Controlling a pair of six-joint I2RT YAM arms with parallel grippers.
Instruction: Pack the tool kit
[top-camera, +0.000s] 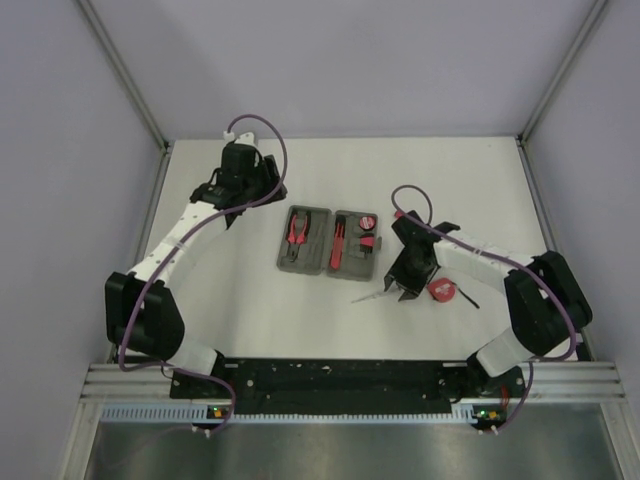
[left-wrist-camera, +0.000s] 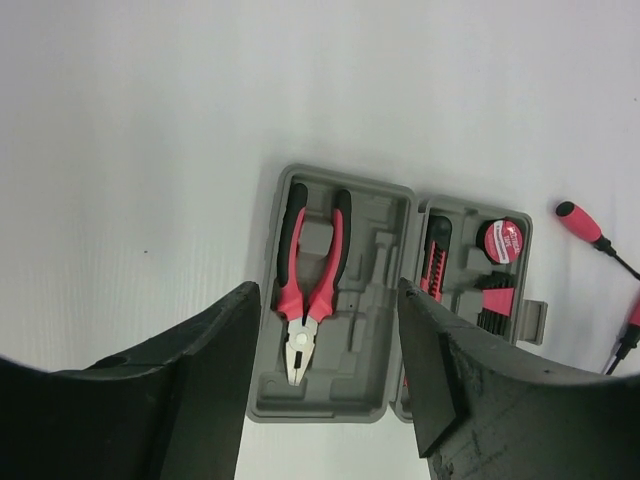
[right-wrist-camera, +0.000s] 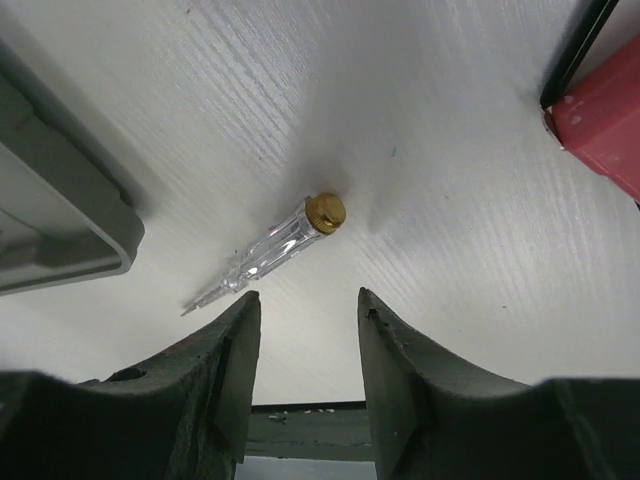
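Table (top-camera: 230, 300) bare L of case (top-camera: 287, 262); R gripper (top-camera: 403, 292), red tool (top-camera: 441, 290) crowd R side.

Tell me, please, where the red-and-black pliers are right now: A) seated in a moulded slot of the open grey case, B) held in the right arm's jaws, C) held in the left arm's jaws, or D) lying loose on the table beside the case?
A: the pliers lie in a moulded slot in one half of the open grey case, and nothing is gripping them.
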